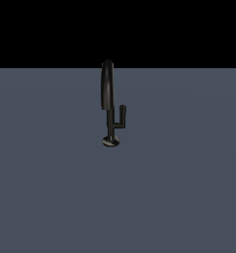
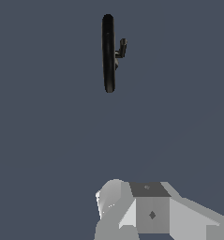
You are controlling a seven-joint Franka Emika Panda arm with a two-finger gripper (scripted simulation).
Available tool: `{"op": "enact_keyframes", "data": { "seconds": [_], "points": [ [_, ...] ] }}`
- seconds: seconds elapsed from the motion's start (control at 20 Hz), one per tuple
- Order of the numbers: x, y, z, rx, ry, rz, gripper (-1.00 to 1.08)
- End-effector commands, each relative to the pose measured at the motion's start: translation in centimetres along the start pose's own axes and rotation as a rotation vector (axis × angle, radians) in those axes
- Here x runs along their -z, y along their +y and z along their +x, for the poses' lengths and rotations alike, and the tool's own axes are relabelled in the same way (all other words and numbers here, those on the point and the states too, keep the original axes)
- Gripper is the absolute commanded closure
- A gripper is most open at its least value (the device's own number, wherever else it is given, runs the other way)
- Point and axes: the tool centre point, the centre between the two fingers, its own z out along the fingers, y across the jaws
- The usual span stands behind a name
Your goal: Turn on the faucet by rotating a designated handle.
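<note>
Inspection is starting at the near end, where we are finding the gripper (image 2: 132,211) only partly in the wrist view: pale grey housing and one rounded finger (image 2: 108,199) are showing, the tips are cut off by the frame edge, and so we cannot tell whether the jaws are parted or closed. We are seeing nothing between them. The arm is not appearing in the exterior view at all.

Ahead of the fingers, we are looking across a bare stretch of grey floor (image 1: 50,188); the gripper is standing well apart from its target, which we judge to mean the approach has hardly begun.

Farther out from the fingers, the faucet (image 1: 107,89) is standing upright on its round disc base (image 1: 111,141), seen almost from above in the wrist view, so the arched spout is reading there as a narrow black bar. The handle (image 1: 120,118) is branching off the stem on the exterior view's right, its tip turned upward and nothing touching it. We judge this offset useful: the rod is clear of the thick spout, leaving the fingers room to close on it or push it round the stem.
</note>
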Motion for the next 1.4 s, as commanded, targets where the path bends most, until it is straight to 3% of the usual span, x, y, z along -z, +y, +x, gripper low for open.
{"op": "enact_keyframes", "data": {
  "seconds": [0.0, 0.65, 1.35],
  "points": [
    [0.0, 0.0, 0.0, 0.0, 0.0, 0.0, 1.08],
    [-0.4, -0.3, 2.3, -0.055, -0.055, 0.051, 1.08],
    [-2.4, -0.8, 9.5, -0.23, -0.229, 0.215, 1.08]
  ]
}}
